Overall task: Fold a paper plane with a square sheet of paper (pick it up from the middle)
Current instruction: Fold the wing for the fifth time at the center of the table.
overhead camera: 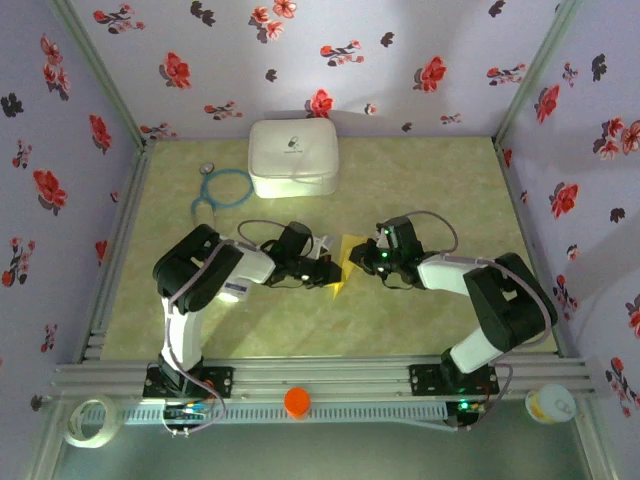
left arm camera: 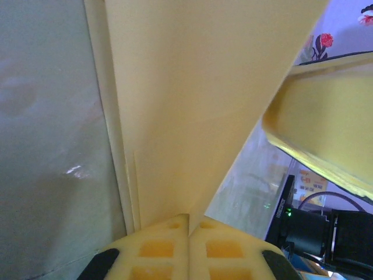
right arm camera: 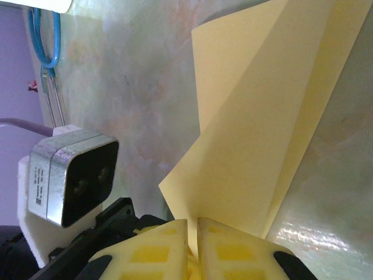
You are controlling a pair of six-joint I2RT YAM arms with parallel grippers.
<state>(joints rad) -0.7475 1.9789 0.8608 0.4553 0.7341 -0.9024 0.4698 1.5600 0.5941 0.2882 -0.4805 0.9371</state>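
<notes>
Yellow paper sheet [right arm camera: 250, 146], creased, layered

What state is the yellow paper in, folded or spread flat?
Folded: the paper shows angled creases and overlapping layers in both wrist views.

folded paper [right arm camera: 256, 128] between jaws: plain pale yellow | left gripper [left arm camera: 187, 230] pads [left arm camera: 157, 251]: yellow, square-grid relief | table [overhead camera: 400, 325] beneath jaws: pale green, marbled | case [overhead camera: 293, 157] beyond jaws: white | tubing loop [overhead camera: 222, 188] beside case: blue | walls [overhead camera: 420, 40]: lilac, red and black flowers | cap [overhead camera: 297, 401]: orange
</notes>
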